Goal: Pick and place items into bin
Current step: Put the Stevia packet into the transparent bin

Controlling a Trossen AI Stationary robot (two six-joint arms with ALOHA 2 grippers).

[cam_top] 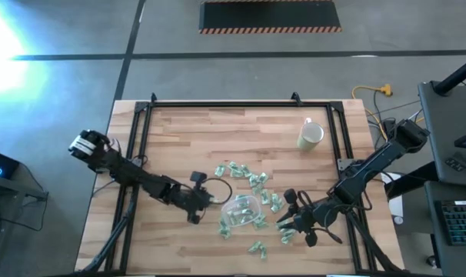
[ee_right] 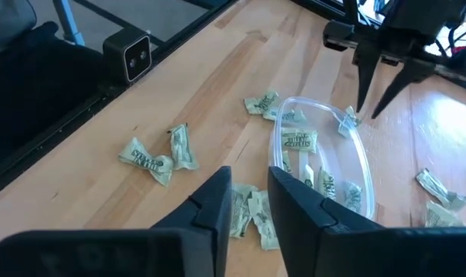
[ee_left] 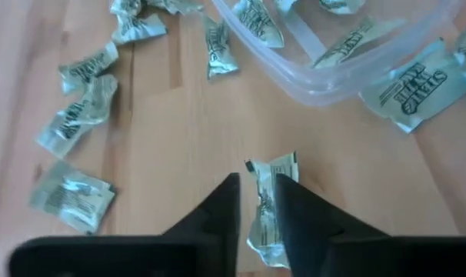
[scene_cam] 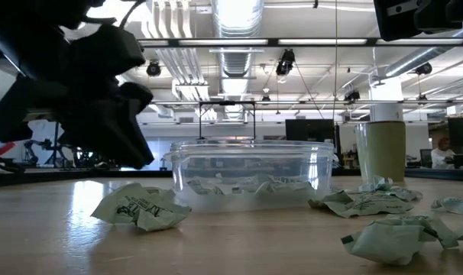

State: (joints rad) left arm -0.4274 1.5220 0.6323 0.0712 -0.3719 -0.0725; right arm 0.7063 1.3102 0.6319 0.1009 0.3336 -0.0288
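Note:
The clear bin [cam_top: 234, 201] sits at the table's near middle with a few pale-green wrapped items [ee_right: 298, 141] inside. More items [cam_top: 248, 175] lie scattered around it on the wood. My left gripper [ee_left: 256, 178] hovers just left of the bin, slightly open above one item [ee_left: 265, 215]. My right gripper [ee_right: 250, 181] hangs right of the bin, open by a narrow gap. Loose items [ee_right: 252, 215] on the table show through that gap. In the low view the left arm is the dark mass [scene_cam: 101, 99] beside the bin [scene_cam: 247, 164]. My left gripper has one wrapped item below its two parted fingers. The fingers slant down from the table's left, toward the bin. In the right wrist view the item [ee_right: 348, 121] lies on the table below the fingertips, beside the bin's rim [ee_right: 356, 138].
A cream mug [cam_top: 310, 136] stands at the far right of the table. Dark frame rails [cam_top: 141, 138] run along the left, far and right edges. Loose items lie near the front edge [cam_top: 256, 248] and left of the bin [ee_left: 79, 115].

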